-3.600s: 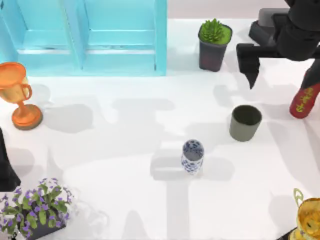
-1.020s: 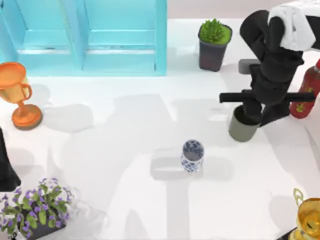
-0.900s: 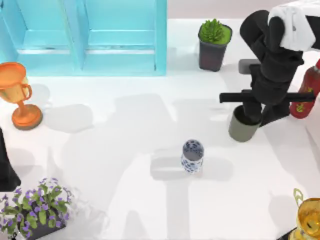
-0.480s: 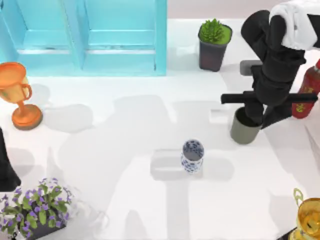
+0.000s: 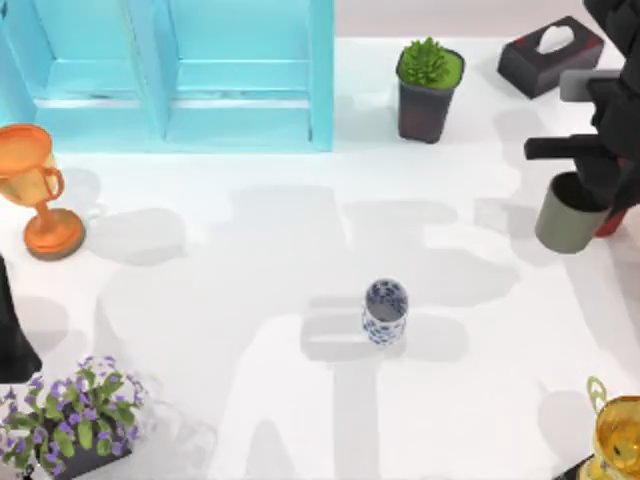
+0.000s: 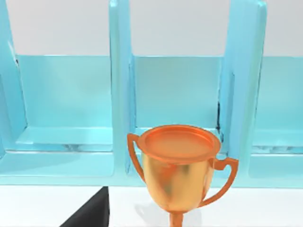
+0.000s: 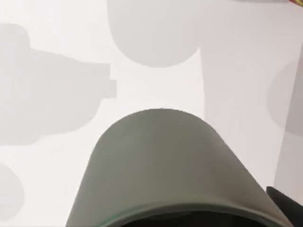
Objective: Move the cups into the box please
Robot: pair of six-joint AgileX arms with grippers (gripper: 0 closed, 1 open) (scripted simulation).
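My right gripper point(image 5: 592, 190) is at the table's right edge, shut on the rim of the dark olive-grey cup point(image 5: 563, 215), which hangs above the table. Seen from the right wrist, that cup point(image 7: 161, 165) is close up over the white tabletop. The white cup with the blue floral pattern point(image 5: 385, 312) stands upright near the table's middle. At the back left lies the light blue box point(image 5: 170, 75), which has several compartments; the same box point(image 6: 71, 94) shows in the left wrist view. My left arm point(image 5: 10, 335) is parked at the left edge.
An orange trophy goblet point(image 5: 35, 185) stands at the left, in front of the box. A potted succulent point(image 5: 428, 85) and a dark tissue box point(image 5: 550, 50) sit at the back right. A gold trophy point(image 5: 615, 435) is front right, and purple flowers point(image 5: 70, 415) are front left.
My right gripper came down onto the olive-grey cup, shut on its rim, then lifted it and carried it to the right. The floral cup and left arm stayed put.
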